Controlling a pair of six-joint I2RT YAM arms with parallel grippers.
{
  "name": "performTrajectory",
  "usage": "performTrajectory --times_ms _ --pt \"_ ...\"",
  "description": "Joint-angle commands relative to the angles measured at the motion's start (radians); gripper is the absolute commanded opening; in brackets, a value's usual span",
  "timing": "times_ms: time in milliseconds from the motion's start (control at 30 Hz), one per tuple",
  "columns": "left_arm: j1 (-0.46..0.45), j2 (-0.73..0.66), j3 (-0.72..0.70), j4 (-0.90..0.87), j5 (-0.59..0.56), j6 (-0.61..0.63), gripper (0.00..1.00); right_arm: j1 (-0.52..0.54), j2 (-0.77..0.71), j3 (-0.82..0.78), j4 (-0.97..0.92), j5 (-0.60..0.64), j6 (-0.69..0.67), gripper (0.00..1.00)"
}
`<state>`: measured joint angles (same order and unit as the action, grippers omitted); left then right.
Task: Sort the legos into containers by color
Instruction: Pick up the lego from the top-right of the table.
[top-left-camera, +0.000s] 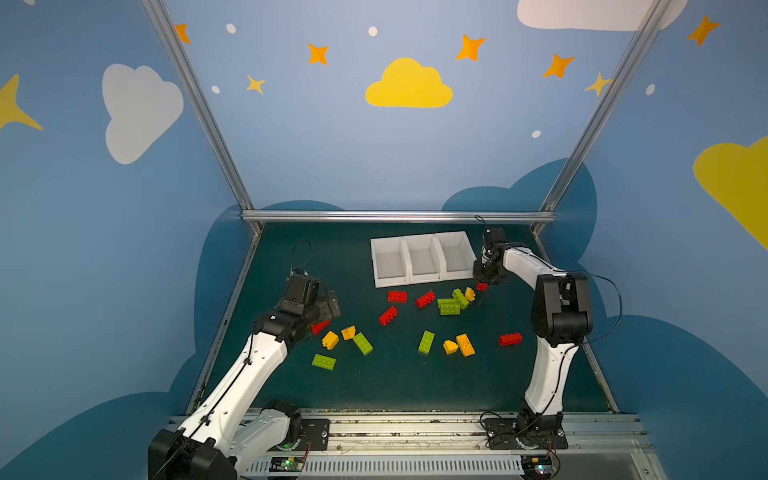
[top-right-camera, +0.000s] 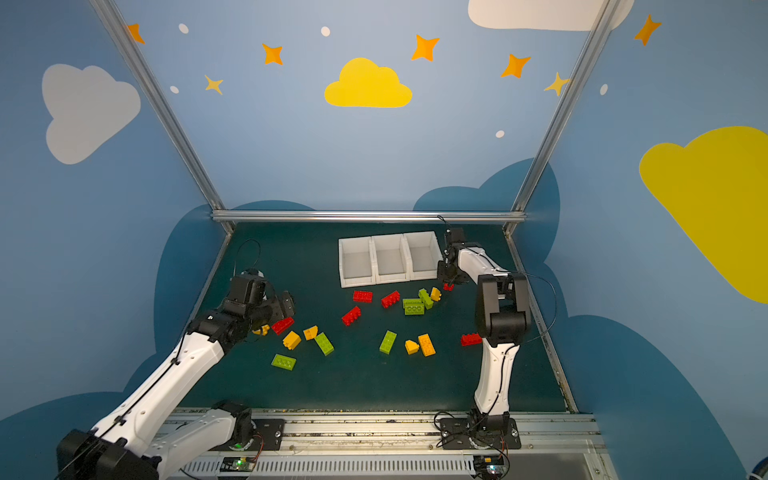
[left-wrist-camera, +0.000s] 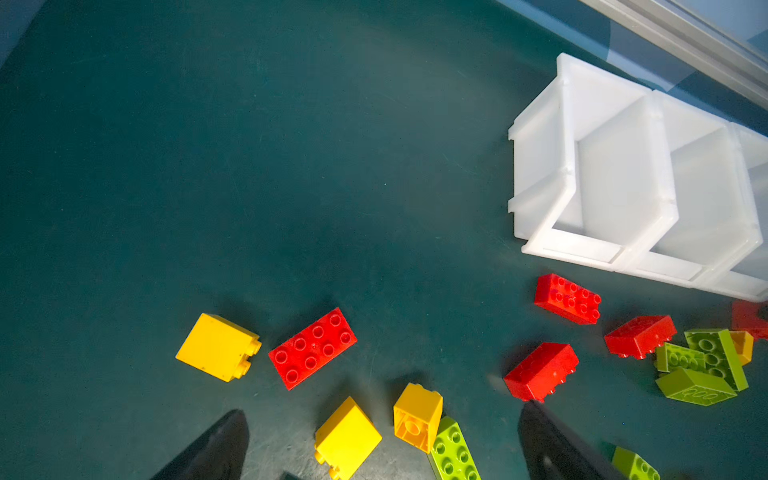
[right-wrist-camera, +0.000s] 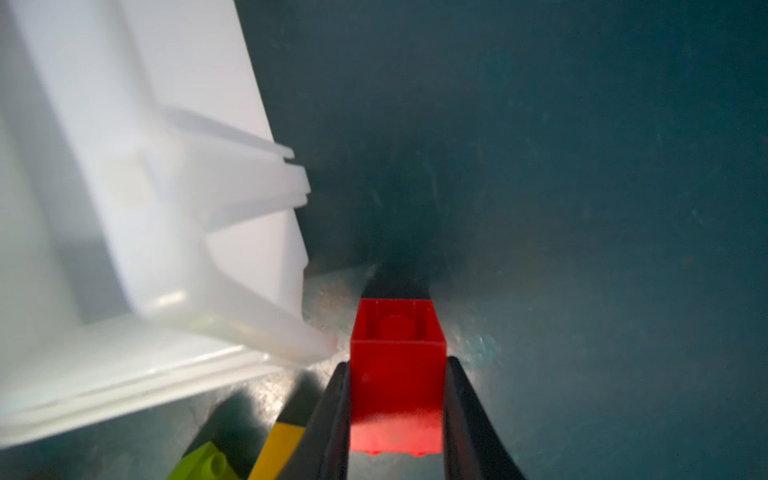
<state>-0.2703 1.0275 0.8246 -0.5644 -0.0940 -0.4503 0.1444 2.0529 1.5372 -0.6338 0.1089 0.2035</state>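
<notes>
2 robot arms reach over a dark green mat strewn with red, yellow and green bricks; 3 white containers stand in a row at the far side.
In both top views the small red brick is mostly hidden under the right gripper, and it is hard to tell whether it rests on the mat. The left arm covers part of another red brick. The right arm reaches far and bends down beside the rightmost container's near right corner, its fingers pressed against both sides of the small red brick. The left arm stretches in from the near left, the left gripper spread wide above loose bricks.
</notes>
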Motion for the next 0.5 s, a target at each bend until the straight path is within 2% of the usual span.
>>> performTrajectory --times_ms 0,133,300,467 --pt "0.002 -0.022 -0.001 0.014 0.009 -0.008 1.0 0.006 -0.09 -0.024 -0.044 -0.002 0.0 0.22" --pt "0.004 -0.034 -0.001 0.014 0.016 -0.01 1.0 0.01 -0.164 -0.028 -0.064 -0.012 -0.003 0.22" --pt "0.006 -0.05 -0.006 0.019 0.028 -0.009 1.0 0.018 -0.21 0.016 -0.061 -0.093 0.006 0.22" --pt "0.005 -0.051 -0.007 0.017 0.033 -0.009 1.0 0.031 -0.155 0.158 -0.077 -0.167 0.025 0.22"
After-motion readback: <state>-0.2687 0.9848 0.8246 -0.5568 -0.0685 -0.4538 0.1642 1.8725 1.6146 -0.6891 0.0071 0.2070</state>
